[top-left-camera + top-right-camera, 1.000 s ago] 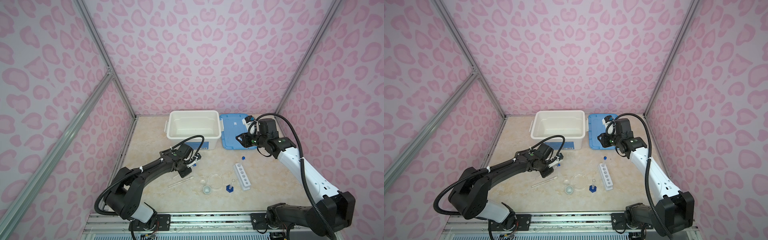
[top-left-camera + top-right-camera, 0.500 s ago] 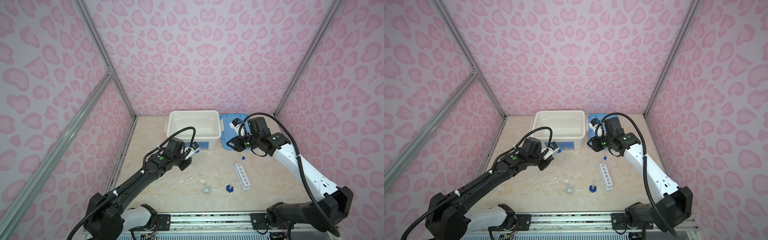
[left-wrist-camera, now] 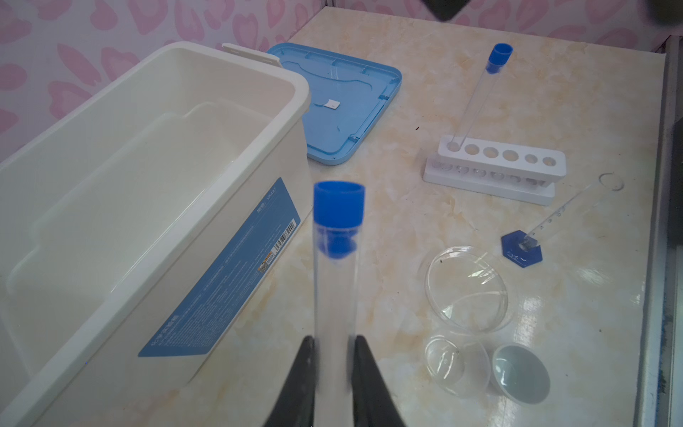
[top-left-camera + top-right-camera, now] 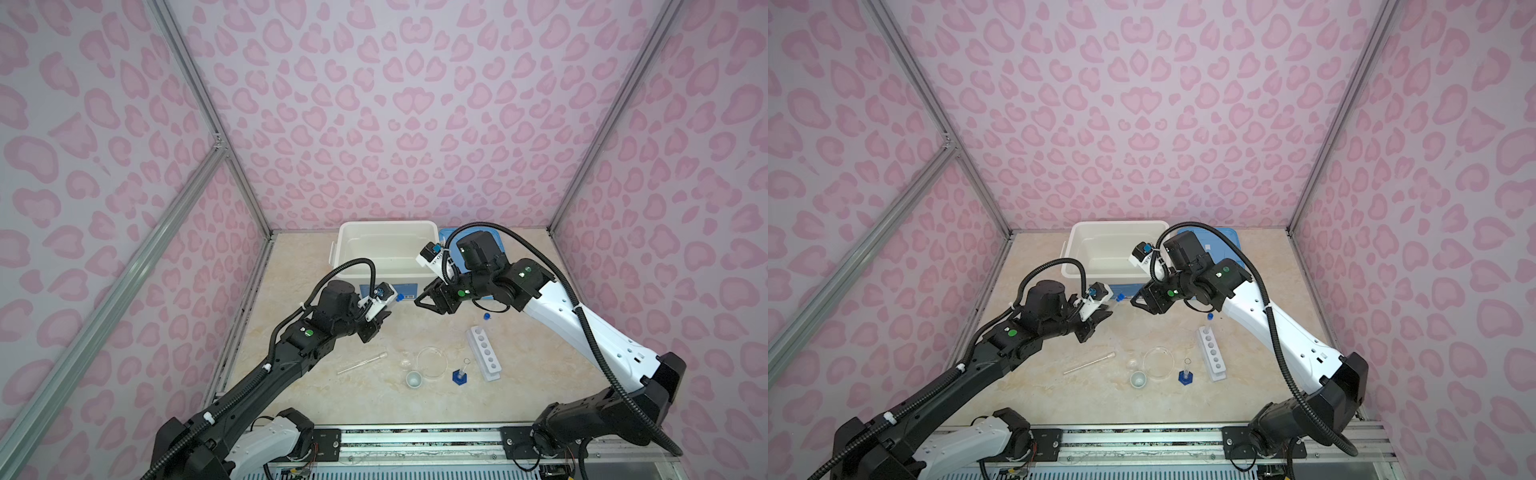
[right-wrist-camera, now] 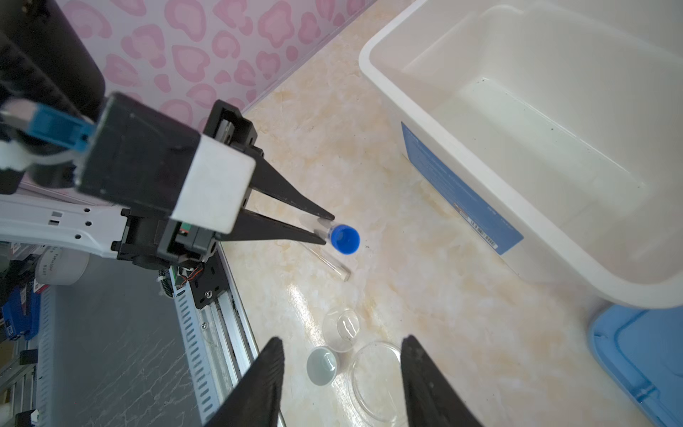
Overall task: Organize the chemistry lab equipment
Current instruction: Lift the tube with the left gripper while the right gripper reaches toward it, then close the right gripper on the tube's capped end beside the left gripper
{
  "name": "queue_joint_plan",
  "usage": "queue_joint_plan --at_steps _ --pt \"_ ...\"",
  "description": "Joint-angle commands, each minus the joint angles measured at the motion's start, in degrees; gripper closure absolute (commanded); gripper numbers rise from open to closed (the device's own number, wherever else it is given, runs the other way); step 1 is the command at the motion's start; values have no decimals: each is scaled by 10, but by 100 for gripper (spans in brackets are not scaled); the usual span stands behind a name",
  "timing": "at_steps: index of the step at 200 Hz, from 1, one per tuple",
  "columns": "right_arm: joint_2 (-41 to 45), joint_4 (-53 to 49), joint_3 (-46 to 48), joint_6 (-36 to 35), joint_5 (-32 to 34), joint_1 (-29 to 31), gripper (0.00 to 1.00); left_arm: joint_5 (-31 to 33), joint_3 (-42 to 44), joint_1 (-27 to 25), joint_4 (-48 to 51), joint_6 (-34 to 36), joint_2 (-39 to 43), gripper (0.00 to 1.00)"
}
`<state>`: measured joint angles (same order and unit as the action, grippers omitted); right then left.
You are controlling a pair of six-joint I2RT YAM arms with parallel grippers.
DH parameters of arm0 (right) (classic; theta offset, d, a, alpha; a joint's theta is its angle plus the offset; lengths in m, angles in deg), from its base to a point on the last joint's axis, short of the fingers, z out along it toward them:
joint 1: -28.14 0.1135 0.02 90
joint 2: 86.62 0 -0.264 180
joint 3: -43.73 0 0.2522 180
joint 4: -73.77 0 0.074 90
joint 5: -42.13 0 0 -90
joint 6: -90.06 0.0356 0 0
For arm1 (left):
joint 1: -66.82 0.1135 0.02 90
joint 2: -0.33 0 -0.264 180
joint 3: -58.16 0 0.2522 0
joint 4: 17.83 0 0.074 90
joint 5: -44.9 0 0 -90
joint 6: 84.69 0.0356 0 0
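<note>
Marbled tabletop (image 3: 406, 222), open white bin (image 3: 148, 166), one capped tube (image 3: 476, 92) standing in rack (image 3: 517, 168)

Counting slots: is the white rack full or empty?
Nearly empty: one blue-capped tube stands in an end hole of the rack; five are bare.

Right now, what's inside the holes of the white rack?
One blue-capped test tube stands in an end hole of the white rack; the other five holes look empty. Its lower end goes out of sight inside the hole.
</note>
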<state>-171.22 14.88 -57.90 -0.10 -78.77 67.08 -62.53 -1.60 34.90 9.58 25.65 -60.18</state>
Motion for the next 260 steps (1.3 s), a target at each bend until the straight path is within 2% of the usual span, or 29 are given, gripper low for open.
queue_joint_plan --at_steps 1,116,151,260 --pt "-24 -9 -24 5 12 8 48 -31 5 1 -39 -12 14 81" --pt "-90 -27 -74 -4 8 41 50 -35 17 1 -50 -15 37 81" --pt "-101 -26 -83 -5 6 47 58 -30 21 1 -51 -13 38 81" --pt "-120 -21 -92 -5 -2 55 69 -32 24 1 -54 -12 42 81"
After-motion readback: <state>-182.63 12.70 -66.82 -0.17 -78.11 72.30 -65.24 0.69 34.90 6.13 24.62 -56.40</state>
